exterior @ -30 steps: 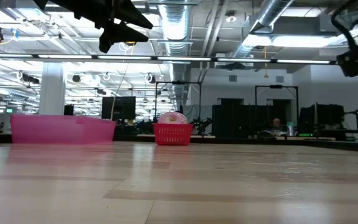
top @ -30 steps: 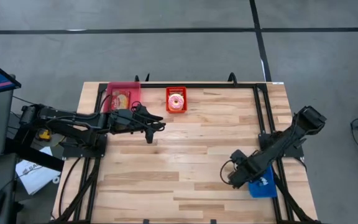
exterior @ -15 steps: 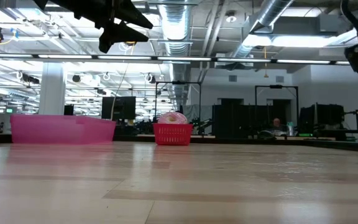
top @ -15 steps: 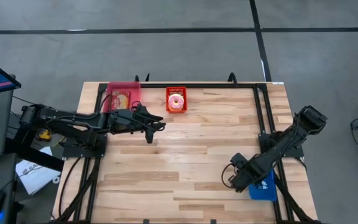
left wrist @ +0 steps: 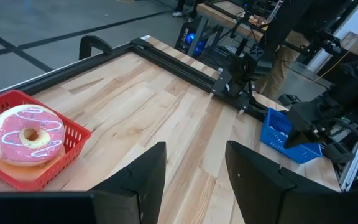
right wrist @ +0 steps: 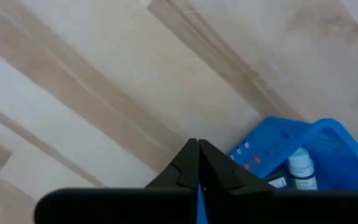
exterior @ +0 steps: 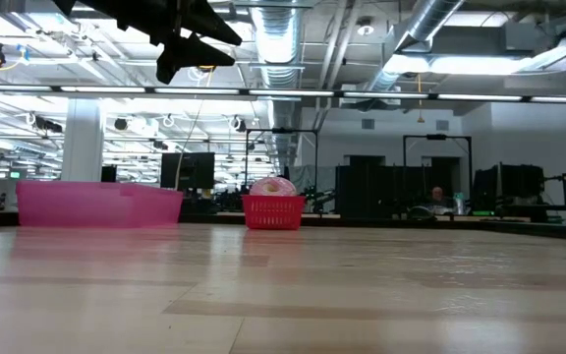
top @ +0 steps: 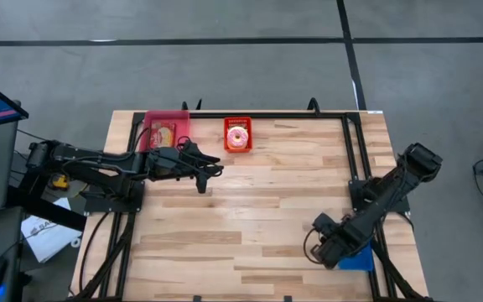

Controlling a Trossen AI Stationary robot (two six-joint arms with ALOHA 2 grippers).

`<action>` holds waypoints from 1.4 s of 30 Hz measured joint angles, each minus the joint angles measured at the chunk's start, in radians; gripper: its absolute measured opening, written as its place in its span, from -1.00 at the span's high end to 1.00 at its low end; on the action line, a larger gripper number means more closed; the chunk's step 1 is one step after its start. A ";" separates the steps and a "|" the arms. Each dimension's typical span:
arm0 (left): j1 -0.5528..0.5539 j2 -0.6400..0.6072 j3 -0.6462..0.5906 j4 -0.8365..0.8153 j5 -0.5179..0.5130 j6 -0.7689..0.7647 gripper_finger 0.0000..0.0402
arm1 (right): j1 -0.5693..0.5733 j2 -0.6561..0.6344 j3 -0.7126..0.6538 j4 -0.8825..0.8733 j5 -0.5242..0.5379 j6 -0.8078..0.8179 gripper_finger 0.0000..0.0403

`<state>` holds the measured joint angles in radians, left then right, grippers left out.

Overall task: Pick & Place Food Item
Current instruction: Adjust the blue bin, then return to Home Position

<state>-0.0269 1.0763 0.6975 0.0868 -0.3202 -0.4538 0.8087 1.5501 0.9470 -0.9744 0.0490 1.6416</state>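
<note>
A pink-frosted donut (left wrist: 28, 133) lies in a small red basket (top: 238, 134) at the table's far edge, and also shows in the low view (exterior: 272, 186). A pink bin (top: 167, 127) to its left holds a flat packaged food item. My left gripper (top: 210, 174) hangs open above the table, near and left of the red basket (left wrist: 67, 146), with nothing between its fingers (left wrist: 143, 177). My right gripper (right wrist: 197, 158) is shut on nothing and points down beside a blue basket (right wrist: 319, 146) at the near right (top: 356, 258).
The blue basket holds a small white bottle (right wrist: 302, 169). Black frame rails (top: 355, 159) run along the table's right and far sides. Bare wooden table (top: 250, 218) lies between the arms. Beyond the table the low view shows a workshop room.
My right gripper has moved toward the table's near edge and a little up, staying shut, and has passed out of the low view at its top right. The left arm has kept still.
</note>
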 joint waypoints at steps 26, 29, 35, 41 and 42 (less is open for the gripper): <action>0.000 0.000 0.000 0.000 -0.002 0.001 0.19 | 0.079 0.000 0.000 0.042 -0.041 0.071 1.00; 0.000 0.000 0.000 0.000 -0.002 0.002 0.19 | 0.060 0.000 0.002 0.048 -0.014 0.047 1.00; 0.000 0.000 0.000 0.000 -0.002 0.001 0.19 | 0.017 0.000 0.016 0.053 0.044 -0.027 1.00; 0.000 0.000 0.000 -0.001 -0.001 0.006 0.19 | -0.078 0.000 0.016 0.073 0.142 -0.249 1.00; 0.000 0.000 0.001 -0.007 -0.001 0.014 0.19 | -0.110 0.000 0.016 0.092 0.167 -0.304 1.00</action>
<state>-0.0269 1.0763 0.6982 0.0801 -0.3214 -0.4400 0.6988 1.5501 0.9627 -0.8825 0.2165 1.3380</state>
